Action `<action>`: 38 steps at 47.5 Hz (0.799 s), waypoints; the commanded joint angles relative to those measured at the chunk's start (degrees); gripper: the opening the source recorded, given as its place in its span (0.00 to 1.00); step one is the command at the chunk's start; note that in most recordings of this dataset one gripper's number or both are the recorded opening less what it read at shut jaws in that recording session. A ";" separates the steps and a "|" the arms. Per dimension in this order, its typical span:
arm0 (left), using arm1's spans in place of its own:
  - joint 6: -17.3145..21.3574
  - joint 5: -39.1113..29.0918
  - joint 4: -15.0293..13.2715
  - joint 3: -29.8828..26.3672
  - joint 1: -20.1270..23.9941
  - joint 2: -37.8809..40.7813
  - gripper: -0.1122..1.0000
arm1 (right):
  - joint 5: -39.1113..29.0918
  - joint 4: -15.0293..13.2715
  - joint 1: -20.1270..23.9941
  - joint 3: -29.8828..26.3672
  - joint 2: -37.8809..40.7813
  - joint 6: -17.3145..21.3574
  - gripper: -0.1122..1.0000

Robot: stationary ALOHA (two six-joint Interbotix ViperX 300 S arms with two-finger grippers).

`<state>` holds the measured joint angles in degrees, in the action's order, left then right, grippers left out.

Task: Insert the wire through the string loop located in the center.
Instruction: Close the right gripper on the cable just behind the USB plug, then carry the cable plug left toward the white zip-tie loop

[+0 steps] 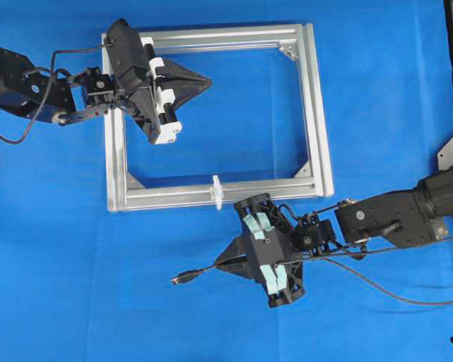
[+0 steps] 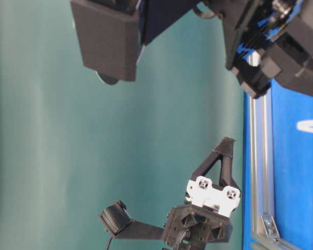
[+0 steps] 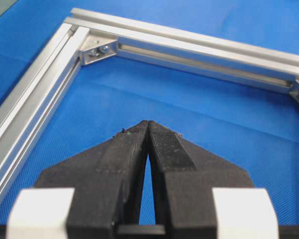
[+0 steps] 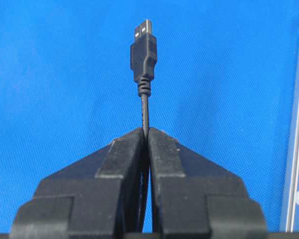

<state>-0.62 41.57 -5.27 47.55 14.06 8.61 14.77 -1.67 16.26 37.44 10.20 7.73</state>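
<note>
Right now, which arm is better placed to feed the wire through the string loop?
The right. Its gripper is shut on the wire, just outside the frame near the string loop. The left gripper is shut, empty, over the inside of the frame.

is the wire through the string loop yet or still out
Out. The wire, pinched behind its plug by the right gripper fingers, lies outside the frame, apart from the string loop.
</note>
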 commanded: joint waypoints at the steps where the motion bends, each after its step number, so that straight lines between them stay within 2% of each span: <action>1: 0.00 0.35 0.18 -0.35 0.09 -1.76 0.10 | 0.18 0.26 0.00 -0.88 -2.02 0.09 0.08; 29: -0.09 0.26 0.18 -0.35 0.00 -1.85 0.10 | 0.35 0.26 0.00 -0.79 -2.02 0.09 0.08; 38: -0.09 0.26 0.18 -0.35 0.00 -1.85 0.10 | 0.44 0.35 0.00 1.32 -3.25 0.09 0.08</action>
<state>-0.70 41.57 -5.27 47.55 14.06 8.61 14.77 -1.58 16.26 38.32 9.76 7.73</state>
